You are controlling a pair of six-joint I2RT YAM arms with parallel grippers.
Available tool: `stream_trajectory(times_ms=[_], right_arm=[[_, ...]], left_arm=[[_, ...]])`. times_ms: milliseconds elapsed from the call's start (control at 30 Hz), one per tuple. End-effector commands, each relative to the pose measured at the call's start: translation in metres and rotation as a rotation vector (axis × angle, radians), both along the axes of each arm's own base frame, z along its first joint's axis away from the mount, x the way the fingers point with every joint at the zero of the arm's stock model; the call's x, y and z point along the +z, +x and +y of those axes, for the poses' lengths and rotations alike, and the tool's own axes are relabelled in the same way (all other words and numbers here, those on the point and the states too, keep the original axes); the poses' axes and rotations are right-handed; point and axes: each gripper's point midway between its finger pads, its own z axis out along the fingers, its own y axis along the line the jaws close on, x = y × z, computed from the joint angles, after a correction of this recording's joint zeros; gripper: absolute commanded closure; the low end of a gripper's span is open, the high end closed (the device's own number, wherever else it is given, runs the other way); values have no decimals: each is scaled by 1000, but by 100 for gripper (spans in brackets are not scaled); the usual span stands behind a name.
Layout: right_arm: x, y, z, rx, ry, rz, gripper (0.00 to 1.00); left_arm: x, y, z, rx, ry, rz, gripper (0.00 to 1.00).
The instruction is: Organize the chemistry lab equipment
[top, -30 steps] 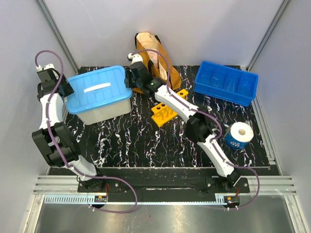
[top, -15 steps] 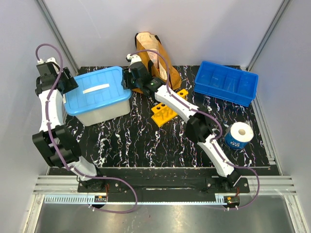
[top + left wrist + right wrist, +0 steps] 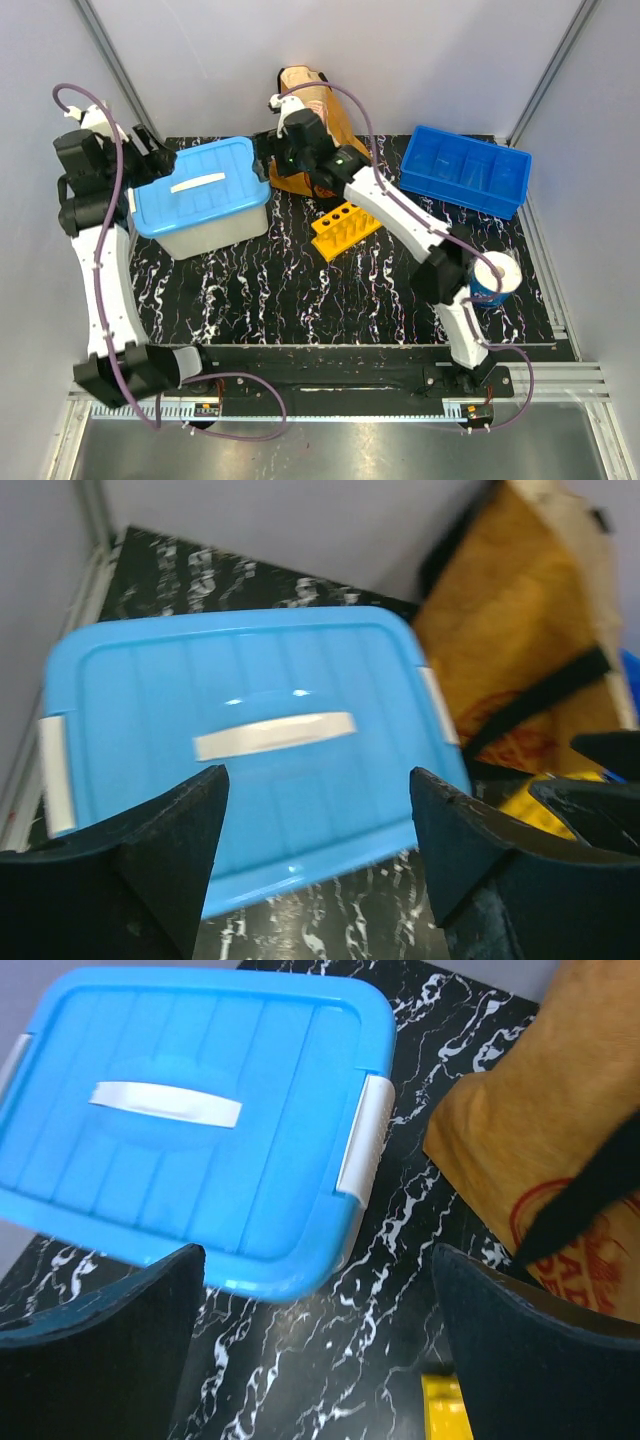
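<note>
- Left jaws: released, spread wide with nothing between them, held at the left end of the blue-lidded storage box (image 3: 200, 205).
- Right jaws: likewise released and wide, gripping nothing, held at the box's right end, close beside the mustard tote bag (image 3: 318, 115).
- Blue lid (image 3: 250, 780): seated on the box, with a white handle (image 3: 275, 735) across its middle and a white latch (image 3: 360, 1150) on the short end.
- Yellow test-tube rack (image 3: 345, 230): on the black marbled surface (image 3: 300, 300), set at a slant with its round holes facing up. Right of the box and apart from it, just in front of the tote bag, under the right arm (image 3: 400, 215).
- Blue divided tray (image 3: 465, 172): far right of the surface, apart from the rack.
- Blue-wrapped white roll (image 3: 495, 278): near the right edge, partly hidden by the right arm.
</note>
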Motion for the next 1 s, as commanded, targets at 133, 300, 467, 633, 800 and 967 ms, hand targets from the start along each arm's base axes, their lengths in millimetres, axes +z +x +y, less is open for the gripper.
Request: stream_trajectory(times_ms=[133,300,467,633,800,967], right_arm=[[84,-87,-87,-3,31,-40,0],[88,-131,-170,-183,63,-37,0],[75,-178,-231,-268,129,-34,0],[63,-209,-265,-290,188,-35,0],[51,-213,-271,-316,186,-6,0],[52,-210,-268,-319,185,-3,0]], left_arm=[[28,-45,-104,-360,-64,-140,1],[17,-83,-174,-595,-84,-162,1],[10,-137,-214,-788,-122,-234,1],[0,-168,-214,-822,-105,-281,1],[-5,-179,-205,-763,-86,-313,1],[-7,-178,-201,-735,-77,-309,1]])
